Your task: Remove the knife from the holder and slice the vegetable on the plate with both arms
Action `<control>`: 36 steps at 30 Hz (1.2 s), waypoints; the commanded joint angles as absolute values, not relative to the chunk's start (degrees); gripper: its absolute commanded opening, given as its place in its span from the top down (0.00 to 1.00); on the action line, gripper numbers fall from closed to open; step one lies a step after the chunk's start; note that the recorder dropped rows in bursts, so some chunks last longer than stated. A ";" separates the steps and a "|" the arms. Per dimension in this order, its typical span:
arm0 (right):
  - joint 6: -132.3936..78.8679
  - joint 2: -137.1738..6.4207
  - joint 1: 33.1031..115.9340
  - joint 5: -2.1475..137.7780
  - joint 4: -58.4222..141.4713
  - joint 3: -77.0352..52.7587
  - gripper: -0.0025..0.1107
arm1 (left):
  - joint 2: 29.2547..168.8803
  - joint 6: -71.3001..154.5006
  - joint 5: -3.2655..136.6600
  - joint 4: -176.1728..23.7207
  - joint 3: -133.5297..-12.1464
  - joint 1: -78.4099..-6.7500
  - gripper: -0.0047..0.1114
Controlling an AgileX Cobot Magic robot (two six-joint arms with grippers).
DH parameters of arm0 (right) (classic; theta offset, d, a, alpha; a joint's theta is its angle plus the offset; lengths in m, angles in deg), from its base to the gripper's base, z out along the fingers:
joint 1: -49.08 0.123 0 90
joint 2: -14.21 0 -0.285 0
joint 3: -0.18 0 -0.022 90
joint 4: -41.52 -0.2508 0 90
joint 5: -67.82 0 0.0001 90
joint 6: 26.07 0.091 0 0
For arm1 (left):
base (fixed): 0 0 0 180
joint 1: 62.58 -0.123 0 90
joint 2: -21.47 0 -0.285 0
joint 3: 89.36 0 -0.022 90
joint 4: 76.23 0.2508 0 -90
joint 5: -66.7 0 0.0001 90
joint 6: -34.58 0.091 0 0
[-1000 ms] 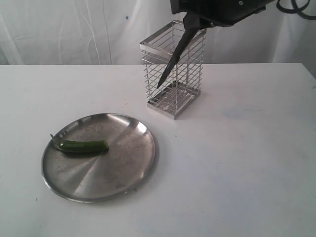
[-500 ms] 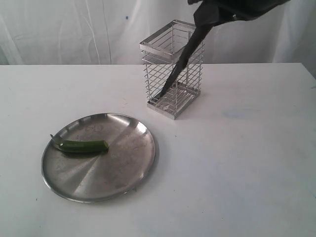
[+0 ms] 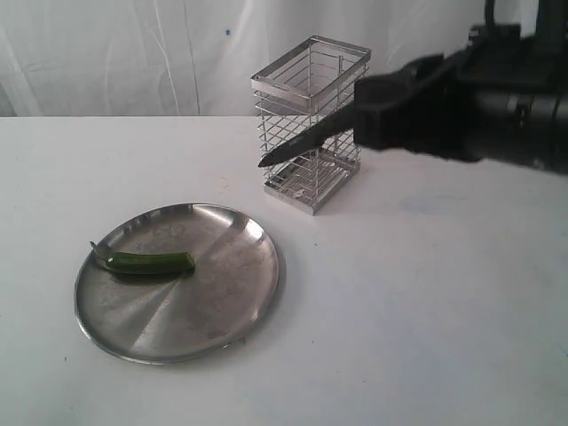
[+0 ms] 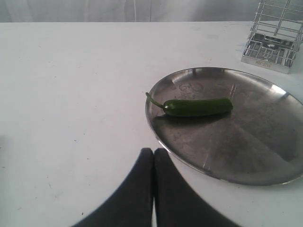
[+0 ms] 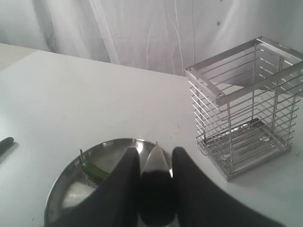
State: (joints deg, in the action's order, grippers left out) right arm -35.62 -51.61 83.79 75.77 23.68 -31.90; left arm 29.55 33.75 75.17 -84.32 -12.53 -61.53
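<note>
The right gripper (image 3: 373, 114) is clenched on the knife (image 3: 306, 145), which is out of the holder (image 3: 311, 124) and held in the air in front of it, nearly level, its point aimed toward the left of the exterior view. In the right wrist view the blade (image 5: 156, 163) sits pinched between the two black fingers (image 5: 125, 189), pointing out over the plate (image 5: 71, 189). The bulky black right arm (image 3: 497, 106) reaches in from the right side of the exterior view, above the white table (image 3: 426, 293).

The holder stands upright on the table, well behind the plate (image 3: 240, 293) and apart from it — a tall chrome wire basket with a flat rim.

The pepper (image 3: 146, 262) lies whole on the left part of the plate, its thin curved stem toward the plate's left rim. It touches only the plate.

The left gripper (image 4: 153, 161) shows only in its own wrist view, where its two dark fingers (image 4: 137, 189) are pressed together with nothing between them. It hangs over bare table (image 4: 71, 118) just beside the plate's rim (image 4: 156, 127), with the pepper (image 4: 196, 107) ahead of it on the plate and the holder's base (image 4: 270, 49) farther off.
</note>
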 commanded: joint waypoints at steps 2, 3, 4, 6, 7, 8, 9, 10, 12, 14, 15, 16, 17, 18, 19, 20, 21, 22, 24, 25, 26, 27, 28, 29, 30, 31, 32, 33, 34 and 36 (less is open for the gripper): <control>-36.18 -49.13 88.47 61.06 23.34 -41.36 0.98 | 29.25 33.32 75.25 -84.63 -12.15 -61.29 0.96; -36.18 -49.13 89.16 59.87 23.34 -41.78 0.98 | 29.25 33.32 75.25 -84.63 -12.15 -61.29 0.96; -36.18 -49.13 89.90 58.82 23.34 -42.23 0.98 | 29.25 33.32 75.25 -84.63 -12.15 -61.29 0.96; -36.18 -49.13 91.21 57.54 23.34 -42.34 0.98 | 29.25 33.32 75.25 -84.63 -12.15 -61.29 0.96; -36.18 -49.13 91.70 57.08 23.34 -42.34 0.98 | 29.25 33.32 75.25 -84.63 -12.15 -61.29 0.96; -36.18 -49.13 91.98 56.57 23.34 -42.34 0.98 | 29.25 33.32 75.25 -84.63 -12.15 -61.29 0.96; -36.18 -49.13 92.46 56.37 23.34 -42.34 0.98 | 29.25 33.32 75.25 -84.63 -12.15 -61.29 0.96; -36.18 -49.13 92.63 56.27 23.34 -42.34 0.98 | 29.25 33.32 75.25 -84.63 -12.15 -61.29 0.96; -36.18 -49.13 93.19 56.27 23.34 -42.34 0.98 | 29.25 33.32 75.25 -84.63 -12.15 -61.29 0.96; -36.14 -49.13 93.75 56.54 23.34 -42.34 0.98 | 29.25 33.32 75.25 -84.63 -12.15 -61.29 0.96; -36.14 -49.13 94.02 56.54 23.34 -42.34 0.98 | 29.25 33.32 75.25 -84.63 -12.15 -61.29 0.96; -36.14 -49.13 94.33 56.31 23.34 -42.34 0.98 | 29.25 33.32 75.25 -84.63 -12.15 -61.29 0.96; -36.14 -49.13 94.74 56.01 23.34 -42.34 0.98 | 29.25 33.32 75.25 -84.63 -12.15 -61.29 0.96; -36.14 -49.13 94.89 55.86 23.34 -42.34 0.98 | 29.25 33.32 75.25 -84.63 -12.15 -61.29 0.96; -36.14 -49.13 95.05 55.86 23.34 -42.34 0.98 | 29.25 33.32 75.25 -84.63 -12.15 -61.29 0.96; -36.05 -49.13 95.12 55.86 23.34 -42.34 0.98 | 29.25 33.32 75.25 -84.63 -12.15 -61.29 0.96; -36.02 -49.13 95.22 55.97 23.34 -42.34 0.98 | 29.25 33.32 74.12 -84.69 -12.15 -61.29 0.96; -36.02 -49.13 95.35 55.97 23.34 -42.34 0.98 | 29.25 33.21 71.69 -84.69 -12.15 -61.29 0.96; -36.02 -49.13 95.35 55.73 23.34 -42.34 0.98 | 29.25 27.11 69.65 -92.79 -12.15 -61.29 0.96; -35.79 -49.13 95.35 55.73 23.30 -42.34 0.98 | 29.25 22.71 71.25 -97.91 -12.15 -61.29 0.96; -34.53 -49.13 95.35 55.46 23.12 -42.34 0.98 | 29.25 21.89 71.39 -99.99 -12.15 -61.29 0.96; -33.69 -49.13 95.35 55.30 23.12 -42.34 0.98 | 29.25 21.89 71.39 -100.46 -12.15 -61.29 0.96; -33.19 -49.13 95.35 55.07 23.27 -42.34 0.98 | 29.25 21.89 71.39 -100.81 -12.15 -61.29 0.96; -33.19 -49.13 95.35 54.75 23.27 -42.34 0.98 | 29.25 21.89 72.13 -102.46 -12.15 -61.29 0.96; -33.19 -49.13 95.35 54.31 23.27 -42.34 0.98 | 29.25 21.89 72.99 -104.73 -12.15 -61.18 0.96; -33.19 -49.13 95.35 53.98 23.27 -42.34 0.98 | 29.25 22.40 74.71 -108.08 -12.15 -61.03 0.96; -33.19 -49.13 95.35 53.98 23.27 -42.34 0.98 | 29.25 24.07 78.05 -112.52 -12.84 -60.51 0.96; -33.19 -49.13 95.35 53.98 23.27 -42.34 0.98 | 29.25 27.52 81.93 -117.36 -14.09 -59.91 0.96; -33.19 -49.13 95.35 53.98 23.27 -42.34 0.98 | 29.25 37.74 85.31 -126.95 -16.24 -59.02 0.96; -33.19 -49.13 95.35 54.12 23.27 -42.34 0.98 | 29.25 59.40 89.38 -143.31 -18.88 -58.49 0.96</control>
State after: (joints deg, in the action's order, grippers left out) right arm -33.55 -49.72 95.29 55.52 23.46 -42.24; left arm 29.46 36.04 83.84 -122.38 -15.01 -59.68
